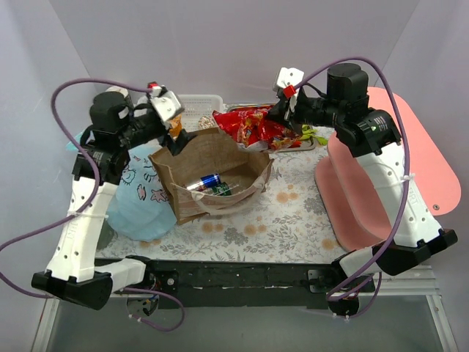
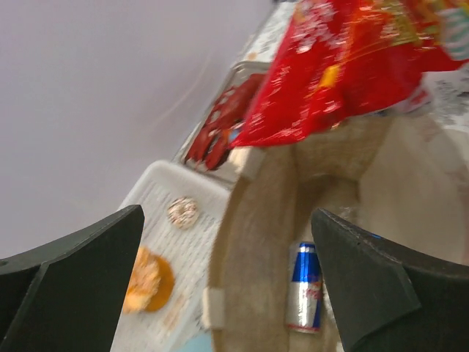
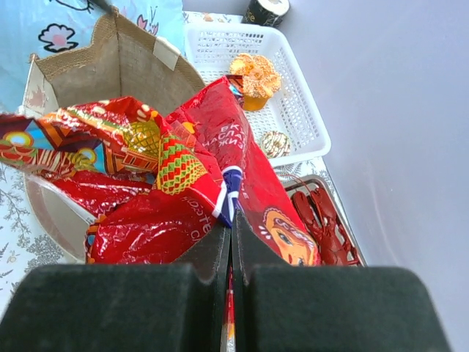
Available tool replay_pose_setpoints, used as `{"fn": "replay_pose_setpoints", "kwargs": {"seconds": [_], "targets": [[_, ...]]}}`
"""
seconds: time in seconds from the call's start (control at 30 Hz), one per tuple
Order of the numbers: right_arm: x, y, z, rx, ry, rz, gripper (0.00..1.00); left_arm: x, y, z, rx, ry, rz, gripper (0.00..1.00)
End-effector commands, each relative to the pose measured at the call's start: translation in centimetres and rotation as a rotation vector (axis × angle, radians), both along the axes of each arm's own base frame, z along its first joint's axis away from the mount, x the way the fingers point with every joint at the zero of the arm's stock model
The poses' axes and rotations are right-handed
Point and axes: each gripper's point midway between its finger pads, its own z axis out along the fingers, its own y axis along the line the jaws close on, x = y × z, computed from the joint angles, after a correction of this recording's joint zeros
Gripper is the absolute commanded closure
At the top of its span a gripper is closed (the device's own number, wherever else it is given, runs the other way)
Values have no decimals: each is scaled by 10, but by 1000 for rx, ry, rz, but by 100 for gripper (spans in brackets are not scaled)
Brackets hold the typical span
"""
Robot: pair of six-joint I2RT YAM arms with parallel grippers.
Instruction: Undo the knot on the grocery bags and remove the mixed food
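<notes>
The brown paper bag (image 1: 212,176) stands open mid-table, with a slim drink can (image 1: 207,181) lying inside; the can also shows in the left wrist view (image 2: 305,287). My right gripper (image 3: 231,220) is shut on the shiny red snack packet (image 3: 176,183) and holds it above the bag's far right rim (image 1: 253,126). My left gripper (image 2: 227,220) is open and empty over the bag's far left rim (image 2: 256,242). The light-blue plastic bag (image 1: 143,198) lies at the left. The red lobster (image 3: 326,227) lies in a metal tray.
A white slotted basket (image 3: 293,110) behind the bag holds an orange cupcake piece (image 3: 253,77) and a small round donut (image 3: 276,144). A black tape roll (image 3: 267,10) stands left of it. Green-white food (image 1: 311,136) lies on the tray. Pink boards (image 1: 410,147) fill the right side.
</notes>
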Motion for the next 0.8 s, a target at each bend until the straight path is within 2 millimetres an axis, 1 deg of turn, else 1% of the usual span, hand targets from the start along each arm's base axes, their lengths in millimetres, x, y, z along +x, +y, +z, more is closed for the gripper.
{"fn": "replay_pose_setpoints", "kwargs": {"seconds": [0.0, 0.03, 0.07, 0.1, 0.13, 0.17, 0.2, 0.23, 0.27, 0.3, 0.33, 0.4, 0.43, 0.47, 0.5, 0.53, 0.57, 0.6, 0.63, 0.67, 0.7, 0.73, 0.77], "targets": [[-20, 4, 72, 168, -186, 66, 99, -12, -52, -35, 57, 13, -189, 2], [-22, 5, 72, 166, -182, 75, 99, -13, -65, -40, 100, -34, -223, 2], [-24, 4, 74, 161, -195, 82, 99, -10, -71, -42, 108, -50, -230, 2], [-25, 3, 70, 151, -179, 87, 99, -5, -78, -40, 101, -85, -235, 2], [-27, 4, 69, 149, -175, 96, 99, -4, -85, -38, 102, -104, -252, 2], [-28, 5, 67, 147, -166, 103, 99, 0, -93, -43, 110, -103, -272, 2], [-29, 5, 66, 147, -157, 110, 99, 2, -97, -40, 114, -119, -284, 2], [-32, 6, 66, 148, -153, 122, 99, 1, -106, -42, 117, -123, -305, 2], [-33, 6, 64, 146, -144, 126, 99, 6, -111, -45, 124, -121, -305, 2], [-34, 6, 63, 144, -139, 129, 99, 8, -116, -41, 116, -144, -307, 2], [-33, 6, 60, 136, -132, 124, 99, 7, -122, -38, 113, -157, -315, 10], [-33, 4, 56, 123, -133, 116, 99, 8, -128, -39, 122, -174, -324, 26], [-31, 1, 51, 102, -132, 104, 99, 9, -128, -38, 124, -177, -326, 46], [-32, -1, 49, 94, -133, 100, 99, 9, -129, -39, 124, -175, -328, 60], [-31, -2, 44, 82, -125, 90, 99, 8, -129, -37, 117, -179, -330, 76], [-33, -6, 35, 66, -99, 76, 99, 7, -130, -39, 111, -171, -329, 98], [-33, -8, 30, 60, -86, 68, 99, 7, -130, -35, 96, -181, -328, 100], [-32, -11, 24, 50, -72, 55, 99, 5, -131, -34, 76, -165, -329, 100], [-30, -19, 19, 40, -64, -1, 99, 6, -131, -33, 62, -160, -321, 100], [-27, -25, 20, 38, -66, -42, 80, 9, -132, -24, 33, -178, -302, 100], [-24, -32, 21, 33, -74, -85, 66, 12, -132, -20, -16, -139, -272, 100], [-20, -48, 28, 30, -108, -176, 52, 21, -129, -14, -36, -140, -219, 100], [-14, -59, 33, 32, -129, -239, 31, 26, -129, 0, -75, -182, -194, 100]]}}
